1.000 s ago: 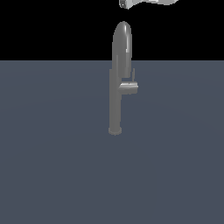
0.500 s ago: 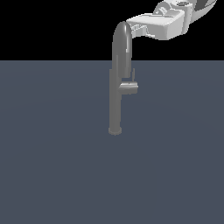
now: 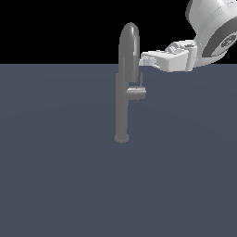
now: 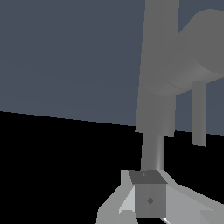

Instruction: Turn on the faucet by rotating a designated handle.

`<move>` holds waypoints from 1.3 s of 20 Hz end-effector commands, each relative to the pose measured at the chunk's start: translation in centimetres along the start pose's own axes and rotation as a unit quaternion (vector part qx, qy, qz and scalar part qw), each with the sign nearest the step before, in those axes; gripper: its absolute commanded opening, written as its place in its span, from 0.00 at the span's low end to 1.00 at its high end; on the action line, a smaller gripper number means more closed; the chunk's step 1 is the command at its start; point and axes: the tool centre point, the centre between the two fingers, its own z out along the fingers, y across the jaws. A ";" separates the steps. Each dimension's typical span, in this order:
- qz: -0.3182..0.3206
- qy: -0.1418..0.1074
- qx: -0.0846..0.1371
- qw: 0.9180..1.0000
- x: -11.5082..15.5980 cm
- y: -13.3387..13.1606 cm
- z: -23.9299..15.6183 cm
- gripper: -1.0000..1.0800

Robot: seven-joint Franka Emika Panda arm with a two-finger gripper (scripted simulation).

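faucet: we see the faucet [image 3: 124,88] standing upright on the flat grey floor [image 3: 55,176], a tall slim column with a rounded arched top and a small round base.
handle: the handle [image 3: 136,93] is a short stub sticking out of the column toward the exterior view's right, about midway up, with a thin lever rising from it; in the wrist view it shows as a thick rounded stub [image 4: 192,52] with a thin bar beside it.
gripper: our gripper [image 3: 144,61] comes in from the exterior view's right, its tip beside the arched top and just above the stub, apparently not touching it.
jaws: we cannot tell whether they are open or closed; the exterior view shows one pale block, and the wrist view only one grey pad [image 4: 148,199].
handling: we judge the faucet rigid, metallic and fixed in place, so it should not tip or bend; the smooth surface looks slippery.
where to hold: we would push or pinch the thin lever near its free end, where leverage is best, not the spout.
hidden: the lever is small and blends with the column; which way it turns is not visible.
cut off: most of the arm lies outside the exterior view.
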 end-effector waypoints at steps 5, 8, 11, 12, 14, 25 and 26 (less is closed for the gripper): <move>0.043 -0.045 0.042 0.997 3.2 -0.1 0.1 0.00; 0.053 -0.056 0.052 0.996 4.0 -0.1 0.3 0.00; 0.058 -0.061 0.057 0.995 4.3 -0.1 0.3 0.00; 0.058 -0.062 0.057 0.995 4.3 -0.1 0.3 0.00; 0.058 -0.062 0.057 0.995 4.3 -0.1 0.3 0.00; 0.058 -0.062 0.057 0.995 3.0 2.1 0.5 0.00; 0.058 -0.062 0.057 0.995 2.9 2.4 0.5 0.00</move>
